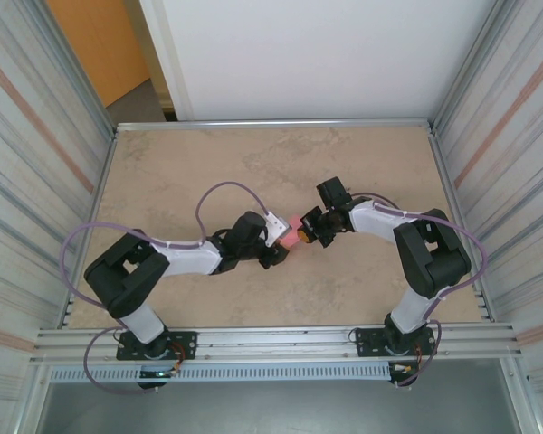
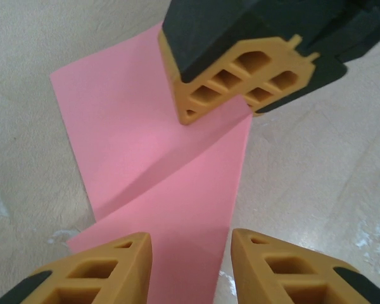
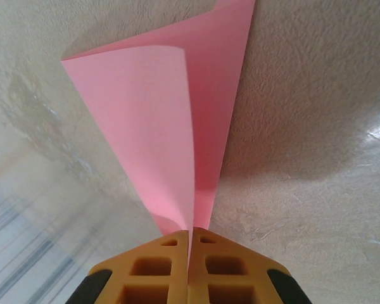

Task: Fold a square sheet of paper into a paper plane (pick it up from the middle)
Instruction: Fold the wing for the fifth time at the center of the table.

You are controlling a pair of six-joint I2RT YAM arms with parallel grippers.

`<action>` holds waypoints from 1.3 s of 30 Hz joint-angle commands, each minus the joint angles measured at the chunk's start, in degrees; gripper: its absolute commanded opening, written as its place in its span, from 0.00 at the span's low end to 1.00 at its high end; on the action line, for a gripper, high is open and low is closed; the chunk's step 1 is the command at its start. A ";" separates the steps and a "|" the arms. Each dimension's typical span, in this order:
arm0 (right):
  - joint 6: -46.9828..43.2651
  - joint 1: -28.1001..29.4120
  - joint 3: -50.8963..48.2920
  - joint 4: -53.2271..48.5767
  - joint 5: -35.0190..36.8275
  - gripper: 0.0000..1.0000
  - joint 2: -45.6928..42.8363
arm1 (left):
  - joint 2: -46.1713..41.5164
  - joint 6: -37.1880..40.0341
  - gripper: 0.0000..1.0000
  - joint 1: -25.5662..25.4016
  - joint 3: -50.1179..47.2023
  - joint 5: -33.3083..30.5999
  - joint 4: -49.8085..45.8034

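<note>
Centre blocked, far half open.
The left arm (image 1: 176, 258) and right arm (image 1: 389, 221) meet nose to nose mid-bench (image 1: 253, 163) with the pink paper (image 1: 293, 233) between them, barring a straight pass there. The far half lies bare. Striped pale walls (image 1: 36, 127) close both sides, and a white panel (image 1: 299, 54) closes the back.
</note>
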 commanded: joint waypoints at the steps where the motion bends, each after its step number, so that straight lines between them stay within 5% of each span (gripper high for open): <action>1: 0.03 0.70 1.46 -0.23 -0.51 0.03 -1.35 | -1.25 1.46 0.39 -1.14 -0.28 -2.36 -2.86; 11: 0.16 0.79 1.57 -0.35 -0.80 0.03 -1.12 | 0.97 1.89 0.37 -1.29 0.18 -3.92 -2.45; 21: 0.09 0.71 1.69 -0.70 -1.00 0.05 -1.07 | 2.05 1.48 0.24 -1.42 0.02 -3.50 -1.15; 28: -2.79 -0.56 2.31 -4.46 2.15 0.44 -2.75 | 2.86 0.46 0.19 -1.47 -1.14 -3.09 0.64; 39: -5.61 -4.54 1.23 -9.02 6.34 0.52 -6.84 | 5.47 -2.30 0.16 -2.16 -2.18 -2.29 3.61</action>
